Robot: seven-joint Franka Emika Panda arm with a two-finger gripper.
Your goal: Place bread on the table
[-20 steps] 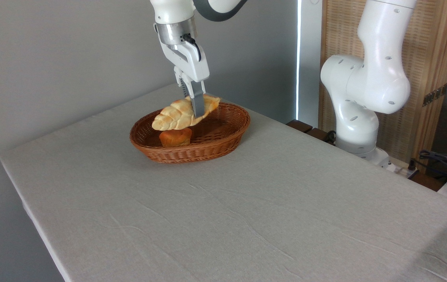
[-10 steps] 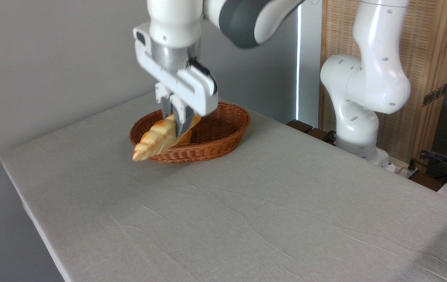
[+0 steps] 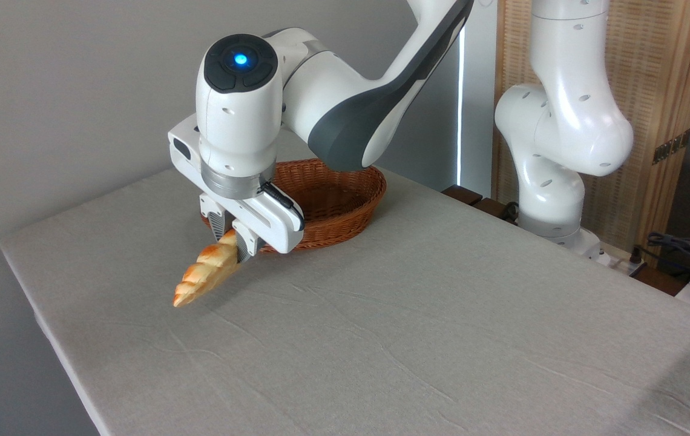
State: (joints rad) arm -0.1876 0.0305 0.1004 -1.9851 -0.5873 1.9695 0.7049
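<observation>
The bread (image 3: 204,276), a braided golden loaf, is clamped near its upper end by my gripper (image 3: 231,242), which is shut on it. The loaf tilts down to the left, its tapered tip low over or just touching the table (image 3: 381,327); I cannot tell which. It sits in front of the basket, outside its rim. My gripper's body hides the loaf's upper end.
A brown wicker basket (image 3: 339,200) stands behind my gripper, its left half hidden by my wrist. The arm's white base (image 3: 554,157) rises beyond the table's right edge, with cables (image 3: 684,248) at far right. A grey wall runs behind.
My gripper has carried the bread out of the basket, forward, left and lower, so the loaf now tilts toward the cloth in front of the basket.
</observation>
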